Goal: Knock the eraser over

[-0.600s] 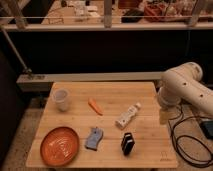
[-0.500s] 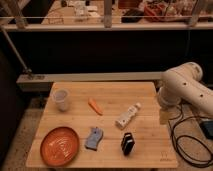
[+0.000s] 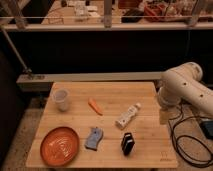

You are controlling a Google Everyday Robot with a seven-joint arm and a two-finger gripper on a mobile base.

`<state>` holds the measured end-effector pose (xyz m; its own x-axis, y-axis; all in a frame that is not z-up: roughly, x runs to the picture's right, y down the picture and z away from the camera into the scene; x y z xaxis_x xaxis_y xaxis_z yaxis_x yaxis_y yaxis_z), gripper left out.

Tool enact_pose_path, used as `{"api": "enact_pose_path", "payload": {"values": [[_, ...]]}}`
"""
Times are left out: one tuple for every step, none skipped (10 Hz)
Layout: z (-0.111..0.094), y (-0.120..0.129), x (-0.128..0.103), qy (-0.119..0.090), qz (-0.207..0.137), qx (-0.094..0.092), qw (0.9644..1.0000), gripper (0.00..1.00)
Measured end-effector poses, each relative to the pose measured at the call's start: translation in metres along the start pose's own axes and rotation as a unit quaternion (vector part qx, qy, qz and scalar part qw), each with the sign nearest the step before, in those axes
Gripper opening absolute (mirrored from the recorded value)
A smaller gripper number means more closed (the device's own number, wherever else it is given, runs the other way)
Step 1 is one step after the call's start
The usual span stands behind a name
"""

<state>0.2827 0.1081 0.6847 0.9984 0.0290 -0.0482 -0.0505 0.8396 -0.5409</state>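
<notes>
Camera view, counted on the desk (image 3: 150, 90):
- 1 eraser (image 3: 128, 143)
- 1 blue-grey curvy-edged flat piece (image 3: 93, 138)
- 1 white bottle (image 3: 128, 115), lying on its side
- 1 orange plate (image 3: 60, 145)
- 1 pale cup (image 3: 61, 99), upright
- 1 small orange stick (image 3: 95, 106)
- Off the desk: 1 white robot arm (image 3: 182, 87), 1 gripper (image 3: 165, 116), and dark cables (image 3: 192, 145) on the floor past the desk's right edge.

Eraser: a small black block with thin white stripes across it, taller than wide and standing on end. It is about the same size as the blue-grey piece. It stands near the desk's front edge, right of the desk's middle, touching nothing.

Other places by the desk:
- Plate at the front-left corner.
- Blue-grey piece at the front, near the middle.
- Bottle at mid-depth, right of centre.
- Cup toward the back left.
- Stick between centre and back.

Gripper: hangs at the desk's right edge at about mid-depth, under the arm's bulky elbow and well apart from the eraser. Open or closed: can't tell.

Versus 0.5–0.6 s ago there is no visible change. The arm is in the same pose, all six desk items are in the same spots, and the eraser is still upright.
</notes>
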Motion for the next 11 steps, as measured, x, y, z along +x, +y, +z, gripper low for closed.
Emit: {"api": "enact_pose_path", "payload": {"values": [[0.000, 0.000, 0.000, 0.000, 0.000, 0.000, 1.0000, 0.80], [0.000, 0.000, 0.000, 0.000, 0.000, 0.000, 1.0000, 0.80], [-0.001, 0.000, 0.000, 0.001, 0.000, 0.001, 1.0000, 0.80], [-0.001, 0.000, 0.000, 0.000, 0.000, 0.001, 1.0000, 0.80], [-0.001, 0.000, 0.000, 0.000, 0.000, 0.001, 1.0000, 0.80], [-0.001, 0.000, 0.000, 0.001, 0.000, 0.001, 1.0000, 0.80], [-0.001, 0.000, 0.000, 0.000, 0.000, 0.001, 1.0000, 0.80], [-0.001, 0.000, 0.000, 0.001, 0.000, 0.000, 1.0000, 0.80], [-0.001, 0.003, 0.001, 0.001, -0.002, 0.000, 1.0000, 0.80], [-0.002, 0.013, 0.001, -0.003, -0.010, -0.002, 0.9999, 0.80], [-0.003, 0.021, 0.001, -0.005, -0.013, -0.002, 0.9999, 0.80]]}}
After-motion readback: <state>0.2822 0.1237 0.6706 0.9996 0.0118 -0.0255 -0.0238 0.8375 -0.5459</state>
